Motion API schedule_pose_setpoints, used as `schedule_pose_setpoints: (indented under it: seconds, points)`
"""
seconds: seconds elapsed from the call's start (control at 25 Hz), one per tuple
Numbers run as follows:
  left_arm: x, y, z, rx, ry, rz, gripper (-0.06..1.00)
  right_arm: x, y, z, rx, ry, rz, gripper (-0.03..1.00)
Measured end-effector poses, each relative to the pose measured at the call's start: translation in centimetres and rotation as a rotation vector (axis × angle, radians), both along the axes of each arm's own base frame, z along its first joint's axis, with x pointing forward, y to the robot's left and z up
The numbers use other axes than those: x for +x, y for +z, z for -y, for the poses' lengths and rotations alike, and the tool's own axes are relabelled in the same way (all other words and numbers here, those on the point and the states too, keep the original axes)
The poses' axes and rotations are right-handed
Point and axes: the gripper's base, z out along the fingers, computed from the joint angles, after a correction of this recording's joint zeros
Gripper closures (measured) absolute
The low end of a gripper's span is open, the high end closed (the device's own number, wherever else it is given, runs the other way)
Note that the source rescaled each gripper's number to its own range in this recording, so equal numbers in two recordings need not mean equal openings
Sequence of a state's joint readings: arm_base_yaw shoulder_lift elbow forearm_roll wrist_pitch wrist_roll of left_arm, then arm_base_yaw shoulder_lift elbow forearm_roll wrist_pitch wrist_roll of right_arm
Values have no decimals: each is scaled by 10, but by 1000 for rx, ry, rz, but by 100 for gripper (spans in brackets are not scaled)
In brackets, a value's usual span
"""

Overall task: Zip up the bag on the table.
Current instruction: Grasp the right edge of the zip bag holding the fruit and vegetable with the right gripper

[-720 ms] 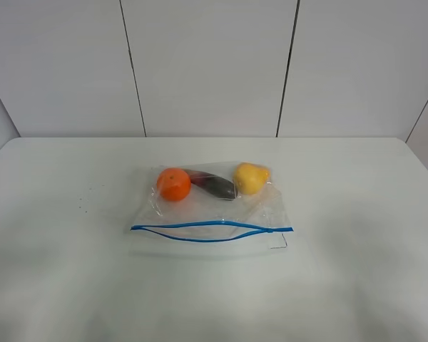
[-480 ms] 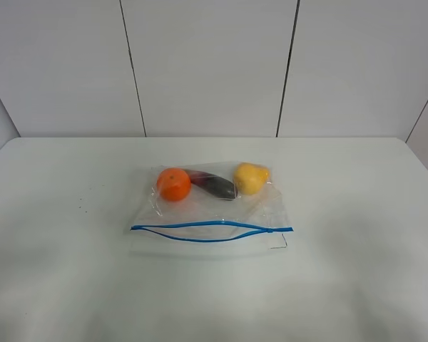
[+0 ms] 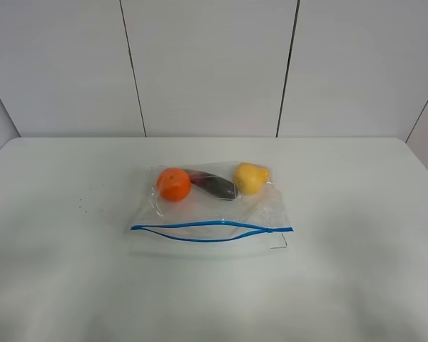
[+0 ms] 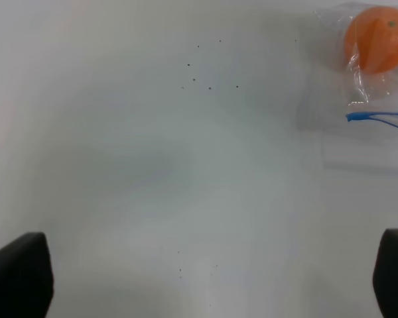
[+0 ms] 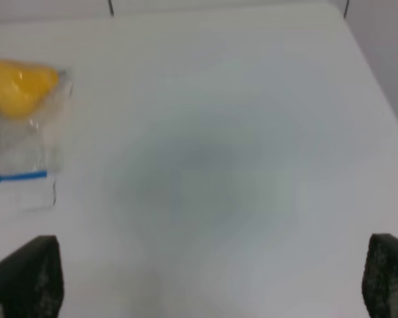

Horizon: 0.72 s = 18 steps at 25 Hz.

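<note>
- Nothing has shifted since the earlier frames: the bag (image 3: 210, 210) lies in the same spot on the surface (image 3: 357, 271), and neither arm has come into the high view.
- It lies flat near the middle of the surface, with its blue zipper strip (image 3: 210, 229) along the edge nearest the camera.
- Along that strip, two blue lines bow apart through the middle and meet at both ends.
- Three fruits sit in a row inside, along the far edge: an orange fruit (image 3: 174, 184) on the left, a dark purple fruit (image 3: 215, 184) in the middle and a yellow fruit (image 3: 250, 177) on the right.
- The left pincer (image 4: 205, 275) is released, its two dark fingertips spread wide with only bare surface between them. The bag's orange-fruit corner and the zipper's left end lie well apart from it, ahead and off to one side.
- The right pincer (image 5: 209, 278) is released too, jaws wide and nothing between them. The bag's yellow-fruit corner and the zipper's right end lie well apart from it, ahead and off to the other side.
- A few tiny dark specks (image 4: 199, 73) dot the surface ahead of the left pincer.
</note>
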<state>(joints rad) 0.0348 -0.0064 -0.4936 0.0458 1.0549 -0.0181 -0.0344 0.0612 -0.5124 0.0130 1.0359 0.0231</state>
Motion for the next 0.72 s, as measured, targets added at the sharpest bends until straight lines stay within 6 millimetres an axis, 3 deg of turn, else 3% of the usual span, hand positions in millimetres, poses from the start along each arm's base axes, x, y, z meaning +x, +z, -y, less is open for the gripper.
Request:
schedule_pose_setpoints:
  seconds: [0.16,0.4,0.52,0.72]
  points:
    - [0,0,0,0,0,0,-6,20,18,-1,22,14,-95,-3]
    - [0,0,0,0,0,0,-6,73,40,-6,111,38,-138,-3]
    - [0,0,0,0,0,0,-6,109,34,-9,164,63,-219,-3]
    - [0,0,0,0,0,0,-6,173,3,-26,328,202,-365,-3]
